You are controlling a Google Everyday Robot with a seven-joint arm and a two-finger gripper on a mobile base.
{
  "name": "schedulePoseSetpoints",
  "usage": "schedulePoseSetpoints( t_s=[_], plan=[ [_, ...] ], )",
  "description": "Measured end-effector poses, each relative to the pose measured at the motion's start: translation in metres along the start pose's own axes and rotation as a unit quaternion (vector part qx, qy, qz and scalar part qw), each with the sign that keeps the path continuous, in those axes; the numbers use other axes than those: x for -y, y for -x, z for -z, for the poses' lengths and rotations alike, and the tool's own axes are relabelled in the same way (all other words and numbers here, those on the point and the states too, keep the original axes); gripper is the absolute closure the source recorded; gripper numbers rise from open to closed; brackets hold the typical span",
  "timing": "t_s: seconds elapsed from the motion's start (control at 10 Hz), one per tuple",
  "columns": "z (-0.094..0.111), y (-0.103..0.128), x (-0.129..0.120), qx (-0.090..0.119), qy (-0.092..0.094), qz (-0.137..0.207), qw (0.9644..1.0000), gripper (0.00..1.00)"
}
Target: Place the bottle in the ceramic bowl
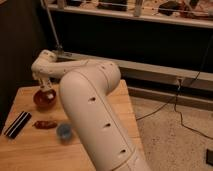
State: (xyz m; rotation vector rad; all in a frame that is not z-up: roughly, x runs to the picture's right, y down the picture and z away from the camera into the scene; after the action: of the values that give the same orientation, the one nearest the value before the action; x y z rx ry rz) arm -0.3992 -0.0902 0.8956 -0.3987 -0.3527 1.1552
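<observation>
The glossy orange-red ceramic bowl [43, 98] stands on the wooden table [30, 150] near its far left side. My gripper [46, 86] hangs tilted over the bowl, its tip at the rim. A small pale shape shows at the gripper's tip just above the bowl's inside. I cannot tell whether that is the white bottle or part of the gripper. No bottle shows anywhere else on the table.
A small light blue cup [64, 131] and a small dark red thing [45, 124] lie in front of the bowl. A black striped flat object [17, 124] lies at the table's left edge. My large white arm [95, 115] covers the table's right half. A shelf and cables are behind.
</observation>
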Motion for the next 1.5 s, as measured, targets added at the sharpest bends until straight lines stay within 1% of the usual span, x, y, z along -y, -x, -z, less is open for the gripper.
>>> schedulePoseSetpoints(
  t_s=[0.1, 0.2, 0.3, 0.4, 0.5, 0.6, 0.7, 0.8, 1.0, 1.1, 1.2, 1.3, 1.4, 1.5],
  plan=[
    [-0.001, -0.004, -0.001, -0.005, 0.006, -0.003, 1.0, 0.23],
    [-0.002, -0.011, -0.003, -0.013, 0.015, -0.006, 0.9998, 0.2],
    [-0.003, -0.016, -0.006, -0.019, 0.024, -0.007, 0.9995, 0.2],
    [-0.005, -0.022, -0.01, -0.026, 0.037, -0.009, 0.9989, 0.2],
    [-0.007, -0.03, -0.018, -0.036, 0.061, -0.012, 0.9974, 0.2],
    [-0.008, -0.038, -0.026, -0.049, 0.09, -0.016, 0.9946, 0.2],
    [-0.006, -0.043, -0.032, -0.058, 0.118, -0.02, 0.9911, 0.2],
    [0.004, -0.045, -0.038, -0.071, 0.168, -0.027, 0.9829, 0.2],
    [0.025, -0.039, -0.028, -0.079, 0.216, -0.033, 0.9726, 0.2],
    [0.042, -0.033, -0.011, -0.081, 0.236, -0.04, 0.9674, 0.2],
    [0.054, -0.029, 0.007, -0.082, 0.242, -0.047, 0.9657, 0.2],
    [0.061, -0.026, 0.022, -0.083, 0.24, -0.053, 0.9659, 0.2],
    [0.072, -0.023, 0.052, -0.085, 0.222, -0.065, 0.9692, 0.2],
    [0.077, -0.023, 0.083, -0.091, 0.188, -0.078, 0.9749, 0.2]
  ],
)
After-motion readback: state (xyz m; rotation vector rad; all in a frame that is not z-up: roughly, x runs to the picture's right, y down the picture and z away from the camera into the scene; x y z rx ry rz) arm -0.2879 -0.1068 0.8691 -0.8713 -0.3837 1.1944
